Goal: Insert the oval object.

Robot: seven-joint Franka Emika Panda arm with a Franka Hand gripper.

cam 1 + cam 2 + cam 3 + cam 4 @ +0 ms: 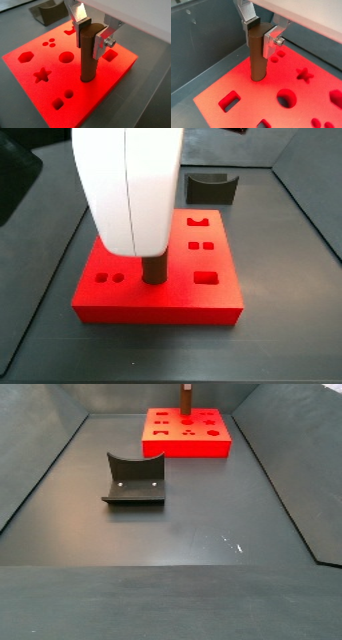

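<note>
My gripper (91,37) is shut on the oval object (89,55), a long brown peg, gripping it near its upper end; both wrist views show this (260,34). The peg (257,55) stands upright over the red block (110,75), and its lower end meets the block's top face. I cannot tell whether the end sits in a hole. In a side view the peg (154,268) shows below the white wrist housing (127,188), which hides the fingers. In a side view the peg (186,398) rises from the far red block (201,446).
The red block's top has shaped holes: a star (42,75), a hexagon (25,56), a round one (65,57) and a rectangle (230,101). A dark grey U-shaped holder (134,479) stands on the grey floor, apart from the block (210,186). Bin walls surround the floor.
</note>
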